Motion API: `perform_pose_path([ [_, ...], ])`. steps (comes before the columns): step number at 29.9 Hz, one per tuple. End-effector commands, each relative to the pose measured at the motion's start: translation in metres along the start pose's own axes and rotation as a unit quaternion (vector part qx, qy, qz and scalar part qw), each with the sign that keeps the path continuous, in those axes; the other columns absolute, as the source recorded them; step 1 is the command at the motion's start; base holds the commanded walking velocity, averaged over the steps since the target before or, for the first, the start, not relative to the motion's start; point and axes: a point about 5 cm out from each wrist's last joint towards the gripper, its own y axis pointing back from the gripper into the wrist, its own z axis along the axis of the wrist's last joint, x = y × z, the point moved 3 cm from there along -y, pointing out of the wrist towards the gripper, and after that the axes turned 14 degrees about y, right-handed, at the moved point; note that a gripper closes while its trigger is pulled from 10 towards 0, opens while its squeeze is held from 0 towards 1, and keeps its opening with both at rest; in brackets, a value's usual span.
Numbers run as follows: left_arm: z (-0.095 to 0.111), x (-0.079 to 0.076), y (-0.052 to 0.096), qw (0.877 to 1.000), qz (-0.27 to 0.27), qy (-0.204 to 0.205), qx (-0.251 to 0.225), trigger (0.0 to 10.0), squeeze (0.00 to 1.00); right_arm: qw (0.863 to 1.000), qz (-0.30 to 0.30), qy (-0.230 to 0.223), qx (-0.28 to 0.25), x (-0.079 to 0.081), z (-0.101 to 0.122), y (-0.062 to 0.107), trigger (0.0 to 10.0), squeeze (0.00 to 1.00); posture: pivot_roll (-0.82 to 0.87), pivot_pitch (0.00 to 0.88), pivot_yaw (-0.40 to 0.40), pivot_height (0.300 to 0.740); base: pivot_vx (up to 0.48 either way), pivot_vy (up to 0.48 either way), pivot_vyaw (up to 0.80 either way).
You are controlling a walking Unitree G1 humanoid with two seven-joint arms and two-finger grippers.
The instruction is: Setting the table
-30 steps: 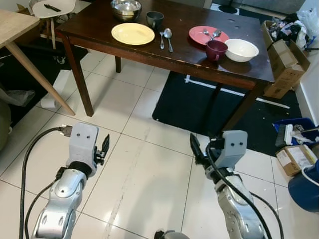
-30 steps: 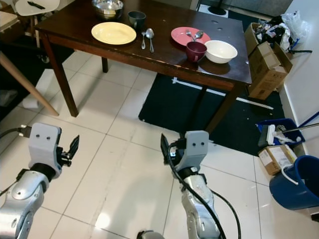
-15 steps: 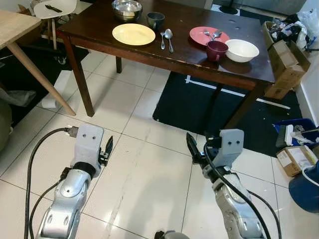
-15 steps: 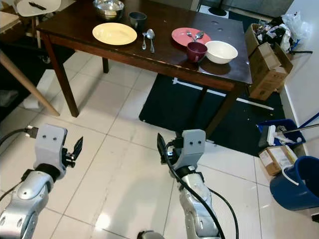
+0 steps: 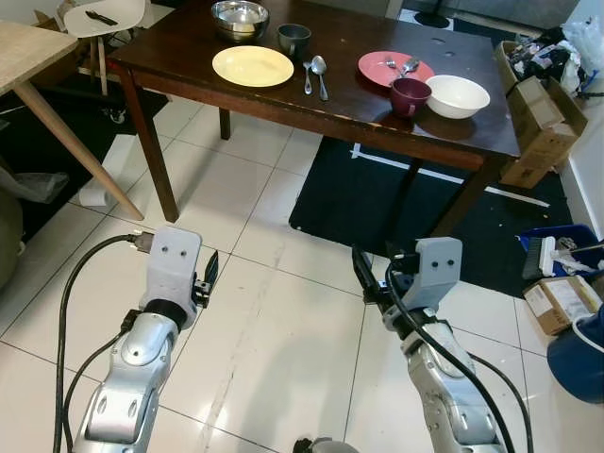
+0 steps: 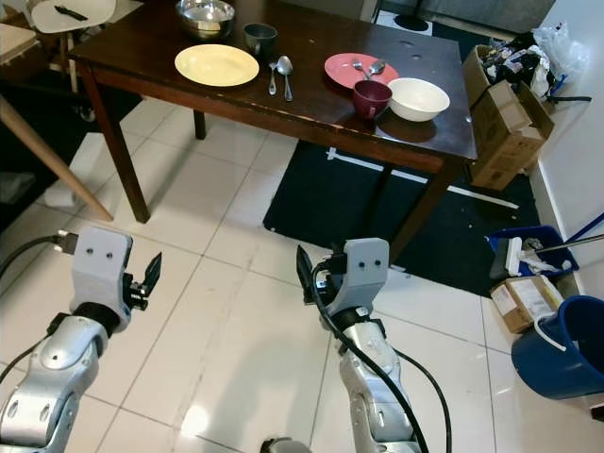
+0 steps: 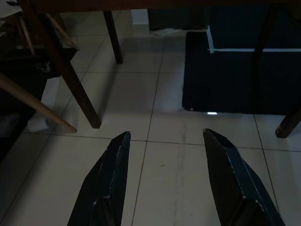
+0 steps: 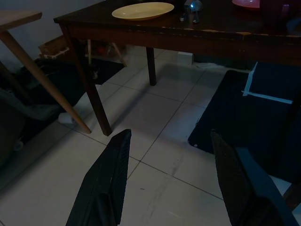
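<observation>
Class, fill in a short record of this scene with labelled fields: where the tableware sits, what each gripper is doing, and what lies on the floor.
Table: dark wooden table
Left setting: yellow plate, two spoons, dark cup, steel bowl
Right setting: pink plate bearing cutlery, maroon cup, white bowl
Left gripper: open, empty, above floor tiles
Right gripper: open, empty, facing the table
Floor: black mat under the table

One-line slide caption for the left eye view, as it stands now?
Both open grippers, left and right, over the tiled floor, facing a dark table with plates, bowls, mugs, spoons.
</observation>
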Motion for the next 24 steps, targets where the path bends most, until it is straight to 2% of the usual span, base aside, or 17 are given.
perform_pose_path([
  [1,-0.0074,-0.0017,0.0014,1.000,-0.003,-0.003,0.012,10.0,0.00,1.000,0.001,-0.002,0.009,0.0001,-0.0047,0.0009,10.0,0.00,-0.11,0.034,-0.011,0.740,0.000,0.000,0.00],
  [24,-0.0043,-0.0098,0.0015,0.999,-0.032,0.010,0.001,10.0,0.00,1.000,0.004,-0.004,0.008,-0.0006,-0.0054,0.0023,10.0,0.00,-0.12,0.024,-0.013,0.740,0.000,0.000,0.00],
])
